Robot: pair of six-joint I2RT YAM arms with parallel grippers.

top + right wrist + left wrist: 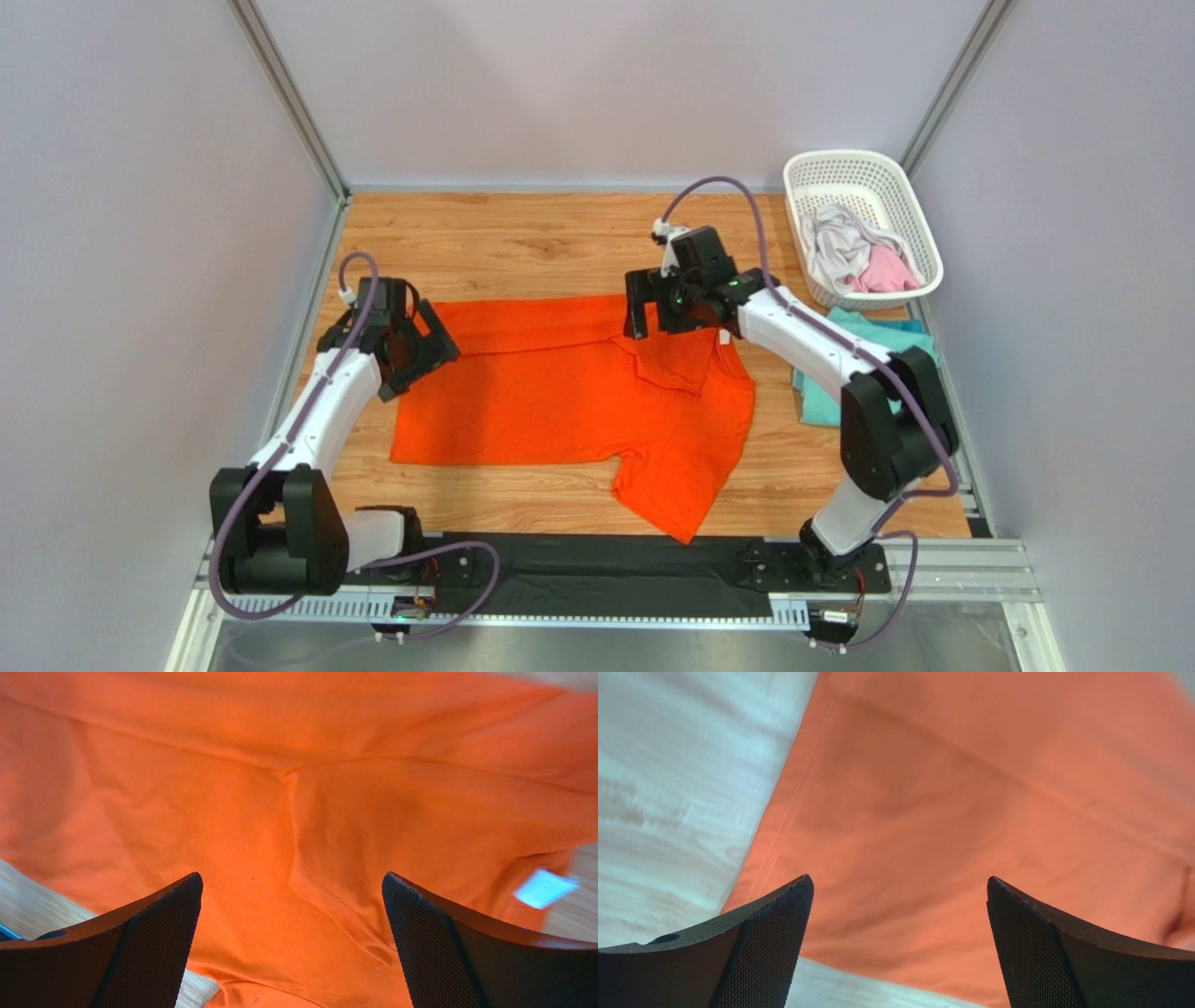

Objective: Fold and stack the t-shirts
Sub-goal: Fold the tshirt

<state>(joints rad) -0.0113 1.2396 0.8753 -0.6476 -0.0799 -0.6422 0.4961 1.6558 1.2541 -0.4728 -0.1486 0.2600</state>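
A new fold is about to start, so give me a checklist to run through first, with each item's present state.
1. The left end effector is open and empty: ok.
2. The right end effector is open and empty: ok.
3. The left end effector is over the left edge of the orange shirt: ok.
4. The orange shirt lies flat: ok, its far side is folded in smoothly.
5. The teal shirt is clear of the orange shirt: ok, bare table shows between them.
6. The basket is emptied: not ok, grey-white cloth and pink cloth lie in it.
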